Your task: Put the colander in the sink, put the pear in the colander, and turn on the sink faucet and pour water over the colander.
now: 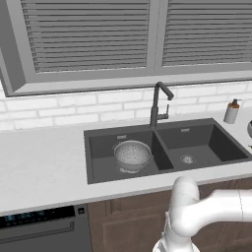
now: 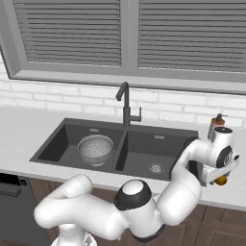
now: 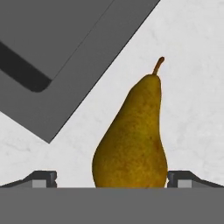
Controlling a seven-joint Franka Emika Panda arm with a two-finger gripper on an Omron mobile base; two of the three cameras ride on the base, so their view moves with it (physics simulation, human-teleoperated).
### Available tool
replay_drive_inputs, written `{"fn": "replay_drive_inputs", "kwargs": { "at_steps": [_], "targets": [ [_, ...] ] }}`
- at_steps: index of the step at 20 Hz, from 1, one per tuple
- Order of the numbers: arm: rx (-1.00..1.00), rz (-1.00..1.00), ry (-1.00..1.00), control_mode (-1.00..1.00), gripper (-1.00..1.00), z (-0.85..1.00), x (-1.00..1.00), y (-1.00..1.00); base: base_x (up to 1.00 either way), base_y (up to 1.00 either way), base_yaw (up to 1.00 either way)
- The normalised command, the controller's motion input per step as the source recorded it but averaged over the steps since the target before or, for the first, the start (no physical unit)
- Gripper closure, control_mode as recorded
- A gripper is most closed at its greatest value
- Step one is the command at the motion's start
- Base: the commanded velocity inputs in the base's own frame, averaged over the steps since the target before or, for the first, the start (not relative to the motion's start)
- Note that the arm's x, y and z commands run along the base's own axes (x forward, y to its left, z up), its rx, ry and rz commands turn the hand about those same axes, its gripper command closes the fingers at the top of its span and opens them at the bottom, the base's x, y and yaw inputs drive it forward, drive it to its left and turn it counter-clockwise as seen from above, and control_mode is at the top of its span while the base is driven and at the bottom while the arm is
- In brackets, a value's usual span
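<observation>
Pear: the pear (image 3: 131,140) lies on the white counter (image 3: 192,87) right of the sink, its stem pointing away from the hand and its fat end between the two finger tips. In the right base view a bit of orange (image 2: 220,180) peeks out under the hand.
Gripper: the gripper (image 3: 112,178) is low over the fruit, jaws spread wider than the pear's belly, one tip (image 3: 43,178) well off its left flank, the other (image 3: 181,177) just beside its right. It holds nothing yet.
Step in hand: judged from this, the grasp of the pear, the second part of the task.
How to do it well: shift the hand slightly so the pear sits midway between the tips, then close on the widest part of the body, not the tapering neck, where the skin would slide out. Close gently; the rounded surface may roll on the counter if one finger touches first.
Colander: the colander (image 1: 133,155) already sits in the left basin of the sink (image 1: 98,135), upright and open.
Carry: lift clear of the sink rim (image 3: 74,100), cross the right basin and the divider, and release low over the mesh bowl.
Sink faucet: the sink faucet (image 1: 158,103) stands behind the divider, its spout pointing straight forward over the divider; keep the arm clear of it when crossing.
</observation>
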Motion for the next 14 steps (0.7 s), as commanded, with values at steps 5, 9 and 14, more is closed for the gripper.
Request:
{"fn": "replay_drive_inputs", "kwargs": {
  "at_steps": [5, 9, 14],
  "targets": [
    [0.00, 0.03, -0.02, -1.00, -1.00, -0.22, 0.14, 0.00, 0.00, 0.00, 0.00],
    [0.00, 0.04, -0.02, -1.00, -1.00, -0.35, 0.00, 0.00, 0.00, 0.00, 0.00],
    [0.00, 0.05, -0.03, -1.00, -1.00, -0.34, 0.02, 0.00, 0.00, 0.00, 0.00]
  ]
}}
